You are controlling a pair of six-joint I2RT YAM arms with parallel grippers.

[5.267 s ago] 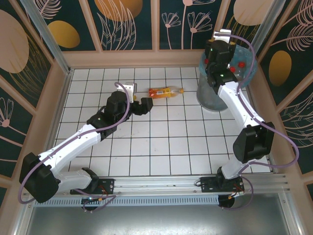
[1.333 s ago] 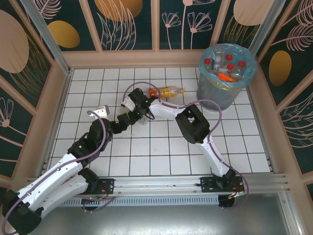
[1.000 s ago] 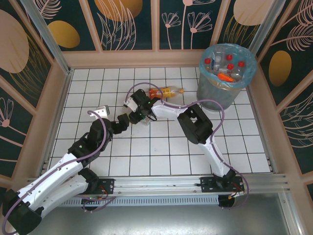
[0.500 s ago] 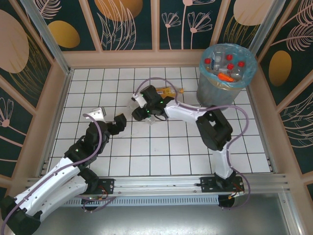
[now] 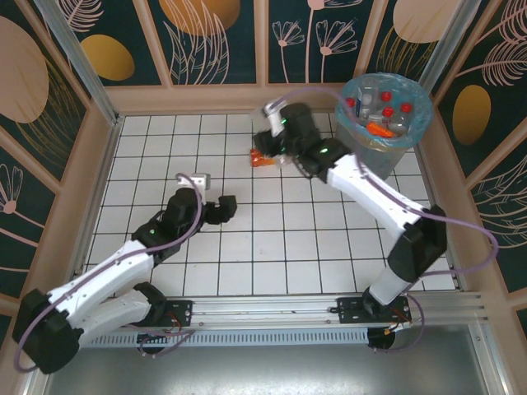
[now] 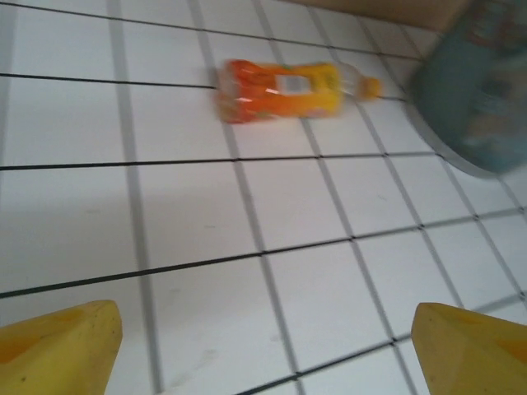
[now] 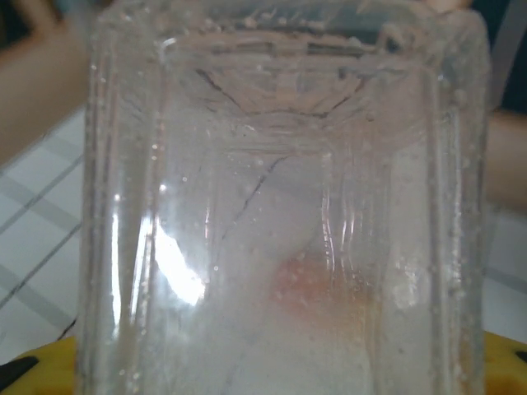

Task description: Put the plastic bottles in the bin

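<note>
While the right gripper [image 5: 276,153] hangs just left of the bin [image 5: 417,123] in the overhead view, it is pinching a clear bottle [image 7: 280,230]. The right wrist camera sees that bottle pressed close: ribbed, square-shouldered transparent plastic flecked with droplets, with a faint reddish patch showing through it and the yellow pads [image 7: 504,359] at its lower edge.

A second one, the orange-labelled bottle [image 6: 280,89], lies on its side on the tiles to the left of the bin and apart from it, its small orange cap pointing toward the bin. From above, one orange end [image 5: 258,160] of it peeks out beside the right gripper.

Inside the bin sit the binned bottles [image 5: 380,115], clear with red caps and one orange piece among them. The bin itself is round and grey with a light-blue bag folded over its rim, and it is blurred at the right edge of the left wrist view [image 6: 473,99].

Well left of the bin and nearer the arm bases, the left gripper [image 5: 224,206] hovers over bare tiles with its yellow fingertips [image 6: 58,350] spread wide and nothing between them.

White tiles with dark grid lines cover the table [image 5: 272,247], and the bin stands in its far right corner. A pale wooden border [image 5: 214,99] frames it, an aluminium rail [image 5: 272,317] runs along the near edge, and dark teal wall panels [image 5: 222,49] carry white leaf drawings and orange ovals.
</note>
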